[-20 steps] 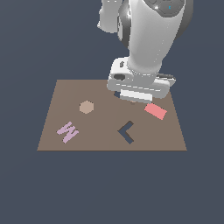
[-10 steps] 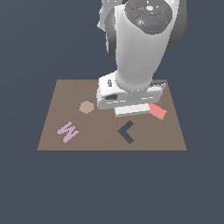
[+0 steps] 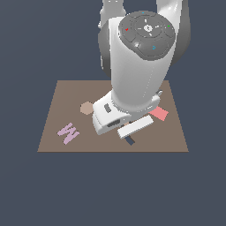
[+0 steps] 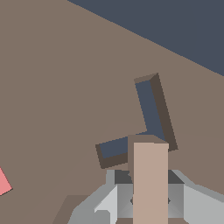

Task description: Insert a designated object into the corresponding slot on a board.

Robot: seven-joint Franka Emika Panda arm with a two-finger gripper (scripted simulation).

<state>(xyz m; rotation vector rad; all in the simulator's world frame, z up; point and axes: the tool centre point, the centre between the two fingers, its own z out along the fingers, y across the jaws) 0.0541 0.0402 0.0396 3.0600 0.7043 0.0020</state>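
Note:
The tan L-shaped block (image 4: pixel 150 179) is held upright between my gripper's (image 4: pixel 150 199) grey fingers (image 4: pixel 116 194). The gripper is shut on it. The dark navy chevron slot (image 4: pixel 148 109) lies in the brown board (image 4: pixel 52 87) with its bend partly covered by the block's end in the wrist view. In the exterior view the arm's white hand (image 3: pixel 132 127) hangs low over the board (image 3: pixel 53 132) and hides the block and fingers. Only a small dark corner of the slot (image 3: pixel 129 140) shows beneath the hand.
A tan hexagon (image 3: pixel 87 107) sits on the board at the exterior view's left of the hand. A pink M-shaped piece (image 3: pixel 68 132) lies near the board's front left. A red rectangle (image 3: pixel 159 114) lies at the right, and its corner shows in the wrist view (image 4: pixel 3 181).
The arm has swung forward and down from the board's back right. Its hand now covers the chevron slot, which was fully visible before.

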